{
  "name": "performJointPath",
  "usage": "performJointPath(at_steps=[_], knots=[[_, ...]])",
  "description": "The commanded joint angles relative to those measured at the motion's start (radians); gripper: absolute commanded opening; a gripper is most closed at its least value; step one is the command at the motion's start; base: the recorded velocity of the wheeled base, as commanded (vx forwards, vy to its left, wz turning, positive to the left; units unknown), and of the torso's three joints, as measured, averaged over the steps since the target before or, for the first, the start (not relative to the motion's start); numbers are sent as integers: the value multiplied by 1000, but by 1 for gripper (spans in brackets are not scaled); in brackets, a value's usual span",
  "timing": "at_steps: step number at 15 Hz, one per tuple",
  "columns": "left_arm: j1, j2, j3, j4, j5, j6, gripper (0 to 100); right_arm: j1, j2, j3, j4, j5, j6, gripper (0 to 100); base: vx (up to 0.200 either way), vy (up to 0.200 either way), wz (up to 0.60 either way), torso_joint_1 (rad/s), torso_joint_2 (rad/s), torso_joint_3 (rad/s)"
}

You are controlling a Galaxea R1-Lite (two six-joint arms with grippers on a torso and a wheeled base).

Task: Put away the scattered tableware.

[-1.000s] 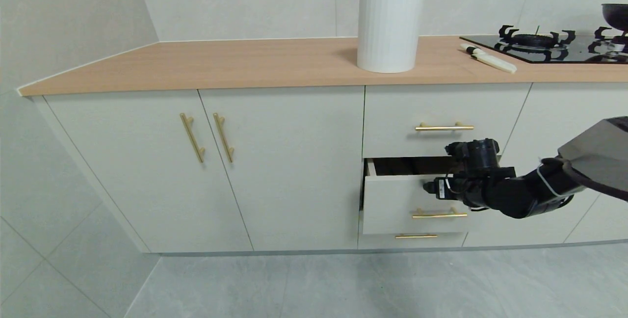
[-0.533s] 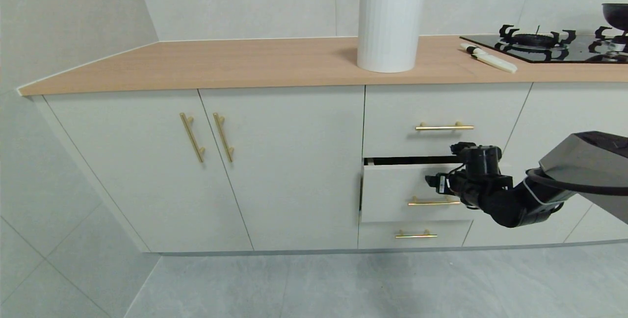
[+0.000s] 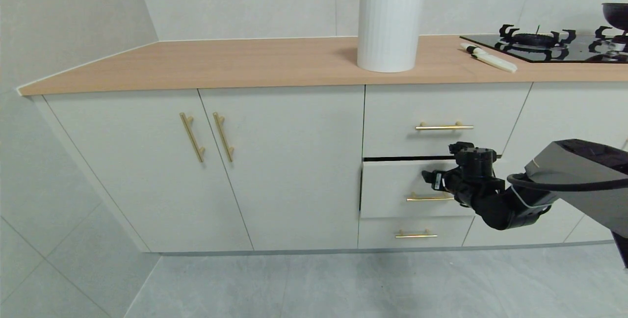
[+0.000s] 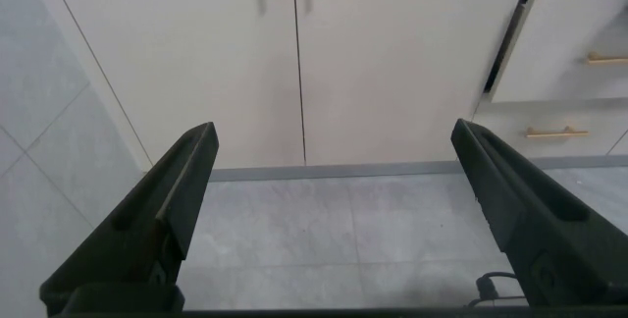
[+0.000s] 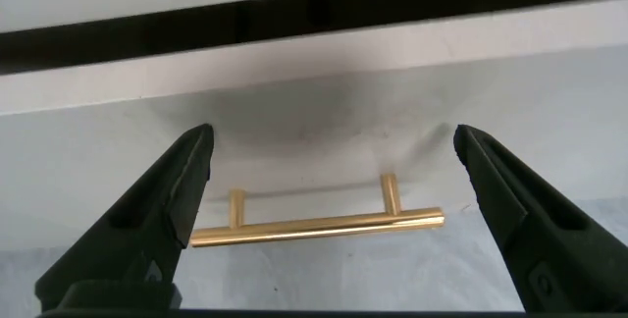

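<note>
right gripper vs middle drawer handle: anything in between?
Nothing visible. The right gripper, open, faces the middle drawer front directly. In the right wrist view the brass handle lies unobstructed, just ahead of the two fingers. The drawer is slightly ajar, with a dark gap along its top edge.

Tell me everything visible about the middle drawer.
The middle drawer, second in a stack of three under the counter, has a flat, matte, pale grey-white front with one slim brass-coloured bar handle set horizontally on two posts. It is slightly ajar: a dark gap shows along its top edge. The right gripper hangs open just in front of the handle, fingers spread to either side; whether it touches the drawer cannot be told.
</note>
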Motion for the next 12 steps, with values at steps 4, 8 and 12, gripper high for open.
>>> performJointPath(at_steps=[4, 8, 12], knots=[[0, 0, 0, 1, 0, 2, 100, -16, 54, -91, -3, -20, 42, 100, 0, 0, 0, 0, 0, 0], [0, 0, 0, -1, 0, 0, 100, -17, 79, -140, -2, -35, 72, 100, 0, 0, 0, 0, 0, 0], [0, 0, 0, 1, 0, 0, 100, -17, 87, -152, -2, -42, 72, 100, 0, 0, 0, 0, 0, 0]])
